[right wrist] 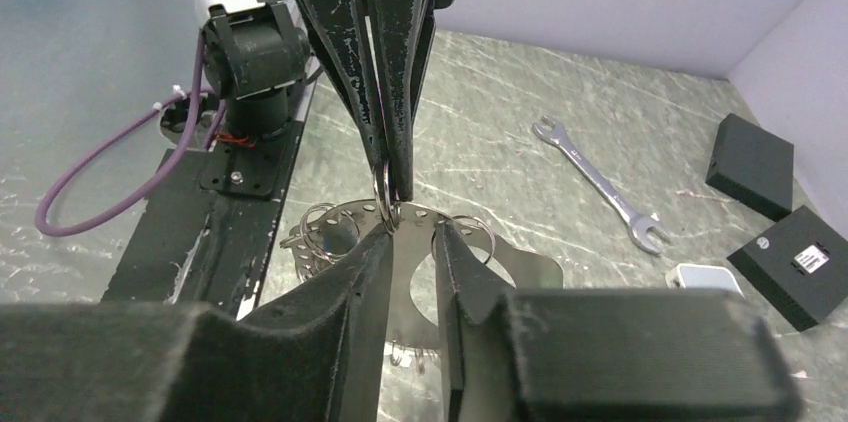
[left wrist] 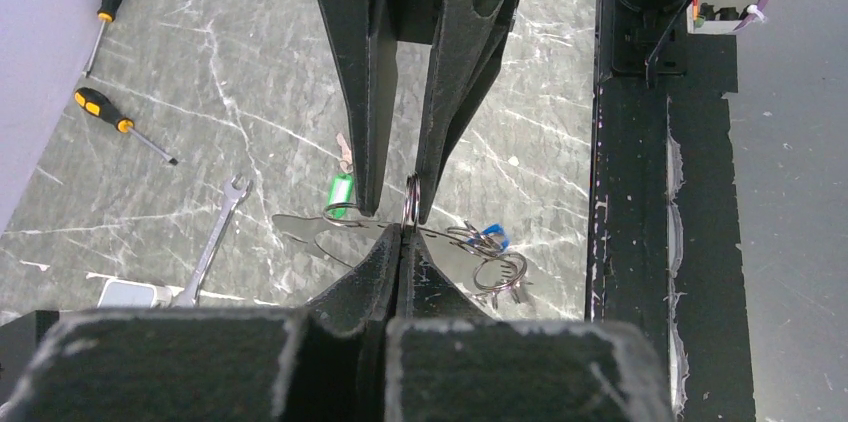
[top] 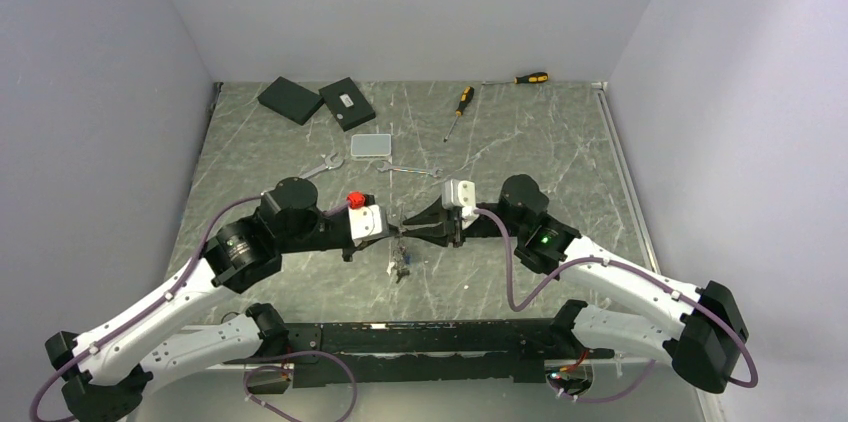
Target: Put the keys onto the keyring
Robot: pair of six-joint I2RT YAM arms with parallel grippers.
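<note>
The keyring (right wrist: 520,267) looks like a thin flat silvery piece with small holes along its rim, held in the air between both grippers; it also shows in the left wrist view (left wrist: 300,227). My left gripper (left wrist: 403,232) is shut on its rim, at a small upright split ring (left wrist: 410,204). My right gripper (right wrist: 412,237) is open, its fingers on either side of that spot. A green-tagged key (left wrist: 342,189), a blue-tagged key (left wrist: 493,236) and loose rings (left wrist: 500,272) hang from the keyring. In the top view the keys (top: 400,264) dangle below the two grippers.
Two wrenches (top: 318,169) (top: 410,171), two yellow-and-black screwdrivers (top: 458,110) (top: 525,78), two black boxes (top: 290,100) (top: 347,102) and a small clear case (top: 371,146) lie farther back. The black base rail (top: 420,342) runs along the near edge.
</note>
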